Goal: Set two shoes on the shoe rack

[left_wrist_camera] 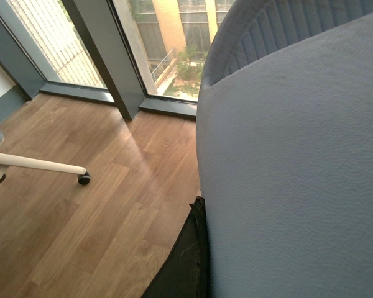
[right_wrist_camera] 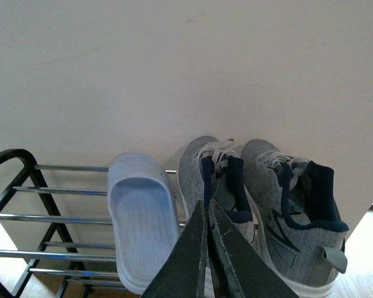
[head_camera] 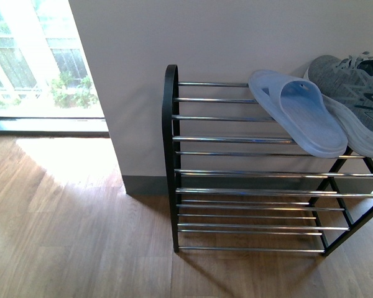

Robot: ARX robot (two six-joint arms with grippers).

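Above the shoe rack, right gripper closed, empty, at the heels of two shoes, left gripper partly seen.

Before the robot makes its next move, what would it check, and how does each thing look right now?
1. Both sneakers on the rack's top tier: ok, left sneaker and right sneaker sit side by side.
2. Sneakers upright: ok.
3. Slipper clear of them: cannot tell, it overlaps one in the front view.
4. Right gripper empty: ok, shut on nothing.
5. Left gripper holding anything: cannot tell, only partly in view.
6. Rack standing level: ok.
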